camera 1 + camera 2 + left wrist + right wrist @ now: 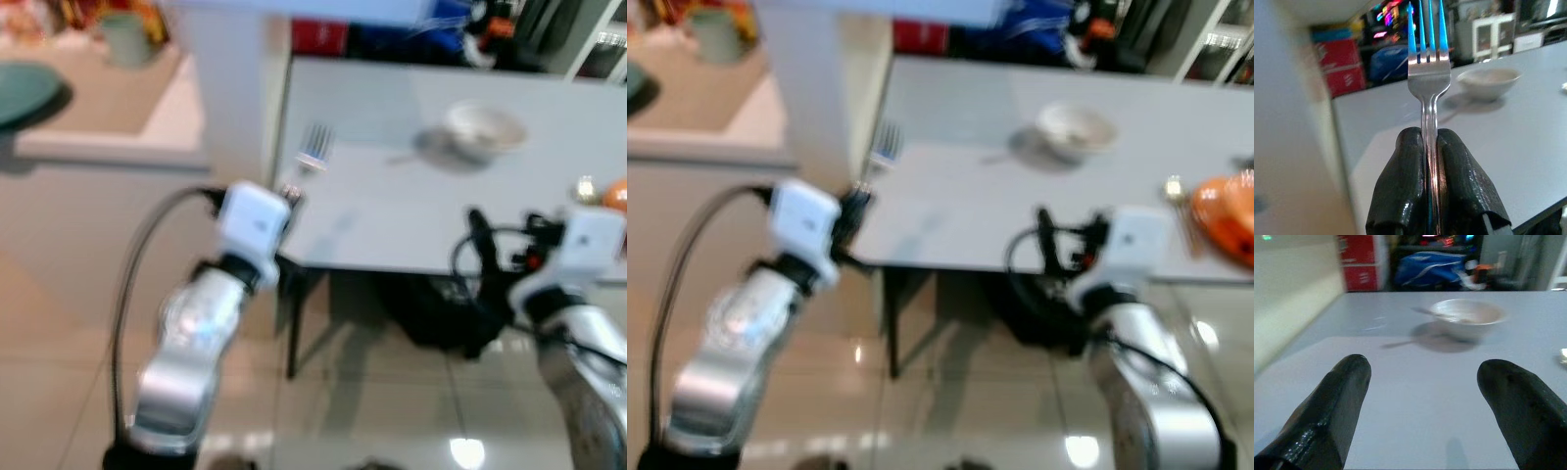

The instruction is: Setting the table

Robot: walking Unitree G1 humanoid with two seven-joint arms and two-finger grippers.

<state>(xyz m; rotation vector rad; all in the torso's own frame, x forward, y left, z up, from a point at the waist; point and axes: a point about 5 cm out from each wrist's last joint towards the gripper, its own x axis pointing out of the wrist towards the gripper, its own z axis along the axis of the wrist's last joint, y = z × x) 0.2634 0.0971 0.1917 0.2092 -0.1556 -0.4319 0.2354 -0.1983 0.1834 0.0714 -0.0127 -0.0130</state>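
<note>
A silver fork stands tines-up between the black fingers of my left gripper, which is shut on its handle. From the head, the fork hovers over the near left corner of the grey table. A white bowl with a spoon in it sits toward the table's far middle. My right gripper is open at the table's near edge, its fingers pointing toward the bowl, with nothing between them.
An orange dish and a small shiny object lie at the table's right edge. A beige counter with a green plate and a cup stands to the left. A white pillar rises beside the table corner. A black bag sits under the table.
</note>
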